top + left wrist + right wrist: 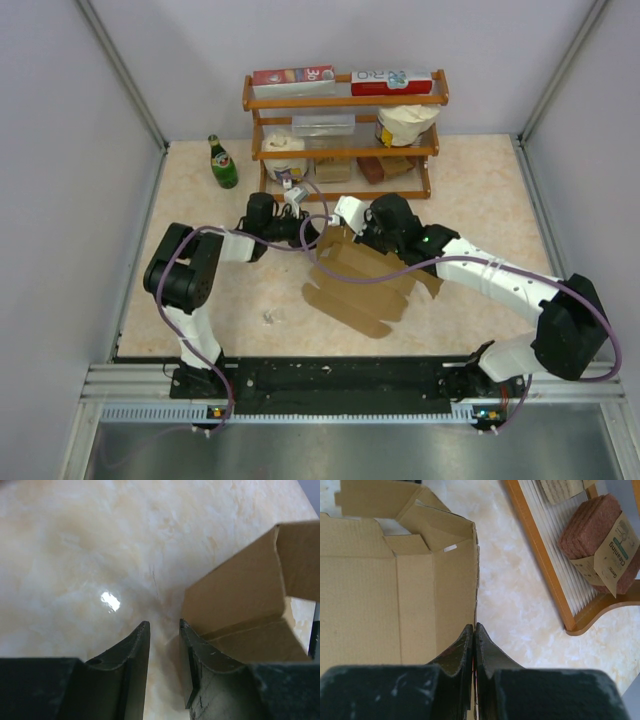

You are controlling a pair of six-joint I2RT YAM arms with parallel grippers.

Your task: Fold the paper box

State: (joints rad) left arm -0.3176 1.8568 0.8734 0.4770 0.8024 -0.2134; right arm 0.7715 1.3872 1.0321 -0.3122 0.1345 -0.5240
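The kraft-brown paper box lies partly unfolded mid-table, with its far side wall raised. My right gripper is shut on the top edge of that upright wall; in the right wrist view the jaws pinch the thin cardboard edge, with the box's inside to their left. My left gripper is at the box's far left corner. In the left wrist view it is open with table and an edge of the cardboard between the fingers, and a raised cardboard flap stands just outside its right finger.
A wooden shelf rack stands at the back with printed cartons, a bag and brown scouring pads; its frame is close to the right gripper. A green bottle stands left of the rack. Walls enclose the table.
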